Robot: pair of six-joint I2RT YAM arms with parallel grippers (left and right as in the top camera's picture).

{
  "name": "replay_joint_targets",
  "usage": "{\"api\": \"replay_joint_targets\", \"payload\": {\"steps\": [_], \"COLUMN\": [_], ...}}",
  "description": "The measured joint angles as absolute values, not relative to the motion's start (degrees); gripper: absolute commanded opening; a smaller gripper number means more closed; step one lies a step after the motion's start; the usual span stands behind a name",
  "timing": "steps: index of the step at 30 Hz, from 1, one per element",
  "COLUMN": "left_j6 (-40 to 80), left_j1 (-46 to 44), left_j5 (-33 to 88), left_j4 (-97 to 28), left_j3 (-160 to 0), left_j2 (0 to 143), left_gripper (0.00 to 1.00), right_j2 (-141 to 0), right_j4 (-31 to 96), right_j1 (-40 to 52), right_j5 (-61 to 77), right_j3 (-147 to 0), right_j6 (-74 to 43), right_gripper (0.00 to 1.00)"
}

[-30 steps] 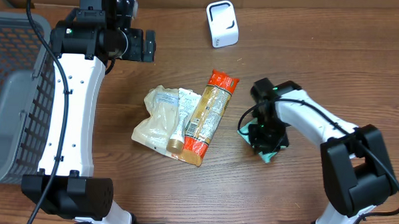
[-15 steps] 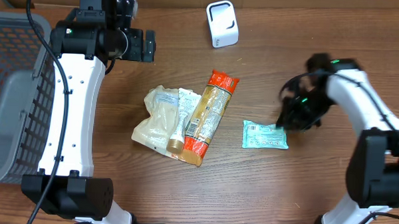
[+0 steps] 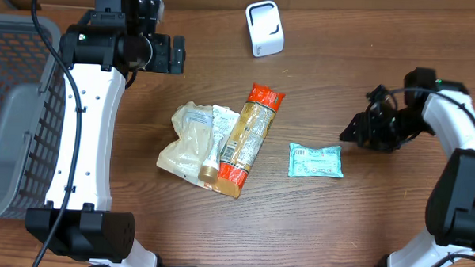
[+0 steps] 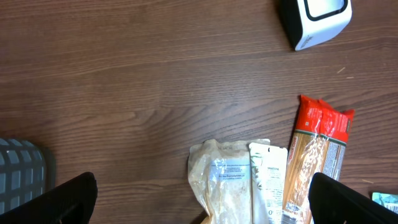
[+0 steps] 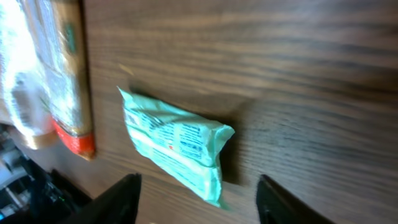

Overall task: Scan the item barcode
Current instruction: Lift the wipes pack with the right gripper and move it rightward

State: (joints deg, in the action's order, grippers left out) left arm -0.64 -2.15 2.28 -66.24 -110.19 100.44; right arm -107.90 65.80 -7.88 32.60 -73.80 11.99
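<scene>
A teal packet [image 3: 316, 162] with a printed label lies flat on the wooden table, right of the pile. My right gripper [image 3: 353, 131] hovers just up and to the right of it, open and empty. In the right wrist view the packet [image 5: 177, 146] lies ahead of the open right gripper [image 5: 202, 202], one corner reaching between the fingertips. The white scanner [image 3: 264, 28] stands at the back; the left wrist view shows it [image 4: 314, 22] at top right. My left gripper [image 3: 177, 54] is open and empty at the back left, above the pile [image 4: 208, 202].
A pile in the middle holds an orange-ended pasta pack [image 3: 248, 138], a white tube [image 3: 217, 141] and a clear bag [image 3: 186, 143]. A grey wire basket [image 3: 17, 102] fills the left edge. The left arm's white body runs down the table's left side.
My right gripper opened and let go of the teal packet, then swung away to the right. The packet now lies flat on the table. The left arm has not moved.
</scene>
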Motion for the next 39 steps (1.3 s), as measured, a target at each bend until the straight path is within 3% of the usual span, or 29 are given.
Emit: {"api": "replay_joint_targets", "payload": {"steps": [14,17,21,26,32,39], "left_j6": [-0.7,-0.7,-0.7,-0.7,-0.6,-0.6], "left_j1": [-2.2,-2.2,-2.2,-2.2,-2.2,-2.2], "left_j5": [2.3,2.3,2.3,2.3,2.3,2.3], "left_j4": [-66.2,-66.2,-66.2,-66.2,-66.2,-66.2], "left_j3": [-110.2,-110.2,-110.2,-110.2,-110.2,-110.2], "left_j2": [100.4,100.4,100.4,100.4,100.4,100.4], "left_gripper": [1.00,1.00,1.00,1.00,1.00,1.00], "right_j2": [-107.0,-106.5,-106.6,-106.6,-106.6,-107.8], "right_j4": [48.4,44.6,40.6,40.4,43.9,59.5], "right_j1": [-4.6,-1.8,3.4,4.6,3.4,-0.3], "right_j5": [40.2,41.3,38.9,37.6,39.4,43.2], "right_j3": [-57.5,-56.2,-55.6,-55.3,-55.9,-66.4], "right_j6": [13.4,12.8,8.6,6.0,4.6,6.2], "right_gripper": [0.71,0.60,0.30,0.05,0.04,0.04]}}
